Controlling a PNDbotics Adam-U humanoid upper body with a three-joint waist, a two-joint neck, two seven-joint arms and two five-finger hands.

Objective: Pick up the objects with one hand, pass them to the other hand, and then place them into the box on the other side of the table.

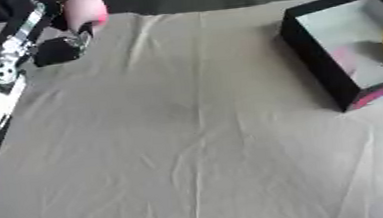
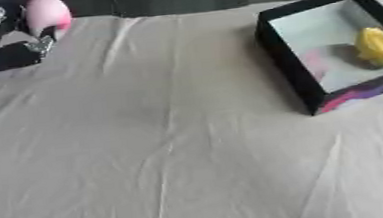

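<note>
My left hand (image 1: 59, 49) is raised over the far left corner of the table, at the end of the silver and black arm that enters from the left. Its fingers curl round a pink rounded object (image 1: 87, 9), which sticks up above the hand. A black-walled box (image 1: 313, 59) with a pale floor stands at the far right of the table. A yellow object (image 2: 375, 45) lies inside it near the right wall. My right hand shows in neither view.
A beige cloth (image 1: 198, 145) with long creases covers the table. A pink and purple patch (image 2: 356, 95) shows at the box's near corner. A dark floor lies beyond the table's far edge.
</note>
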